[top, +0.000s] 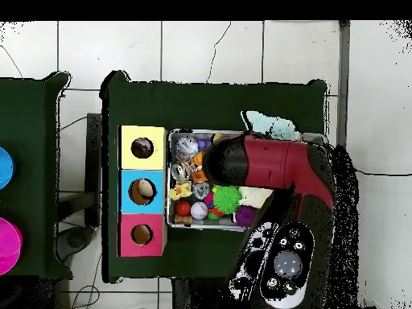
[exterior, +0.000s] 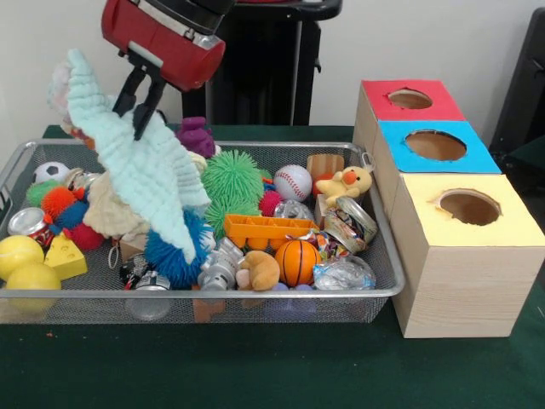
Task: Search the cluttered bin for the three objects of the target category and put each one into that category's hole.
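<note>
My gripper (exterior: pixel 140 104) hangs over the left part of the wire mesh bin (exterior: pixel 255 294) and is shut on the large mint waffle cloth (exterior: pixel 140 175), which dangles from it above the toys. In the overhead view the mint cloth (top: pixel 269 125) sticks out past the bin's edge and my arm (top: pixel 273 165) hides the gripper. A small cloth with coloured patches (exterior: pixel 326 245) may lie right of the toy basketball (exterior: pixel 297 261); I cannot tell for sure. A pale blurred thing (exterior: pixel 58 85) shows behind the mint cloth. The yellow-topped box's hole (exterior: pixel 469 207) (top: pixel 142 147) is empty.
The bin holds a cream waffle cloth (exterior: pixel 106 209), green spiky balls (exterior: pixel 232 179), a baseball (exterior: pixel 293 181), a plush duck (exterior: pixel 345 183), an orange tray (exterior: pixel 268 228), yellow balls (exterior: pixel 19 256) and cans. The blue-topped box (exterior: pixel 436 145) and red-topped box (exterior: pixel 409 99) stand behind the yellow one.
</note>
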{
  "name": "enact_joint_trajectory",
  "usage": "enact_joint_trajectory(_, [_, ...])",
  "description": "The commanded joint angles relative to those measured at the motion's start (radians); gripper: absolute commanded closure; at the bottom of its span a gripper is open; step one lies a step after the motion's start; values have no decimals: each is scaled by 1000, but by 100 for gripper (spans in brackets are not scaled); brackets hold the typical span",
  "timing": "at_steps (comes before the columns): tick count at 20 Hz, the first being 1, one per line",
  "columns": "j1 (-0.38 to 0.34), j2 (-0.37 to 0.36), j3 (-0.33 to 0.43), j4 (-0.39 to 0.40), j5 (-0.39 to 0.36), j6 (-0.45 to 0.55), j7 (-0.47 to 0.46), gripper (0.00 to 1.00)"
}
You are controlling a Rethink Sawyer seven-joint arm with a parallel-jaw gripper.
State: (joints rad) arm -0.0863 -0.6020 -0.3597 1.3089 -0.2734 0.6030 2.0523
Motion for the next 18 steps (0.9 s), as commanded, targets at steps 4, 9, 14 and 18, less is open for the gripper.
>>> enact_joint_trajectory(4, [-51, 59, 130, 105, 25, 119, -17, 100])
enact_joint_trajectory(9, [-69, 42, 153, 139, 21, 69, -26, 0])
enact_joint_trajectory(14, [-61, 30, 151, 161, 46, 63, 33, 0])
enact_joint_trajectory(18, [-68, -17, 191, 188, 91, 108, 17, 0])
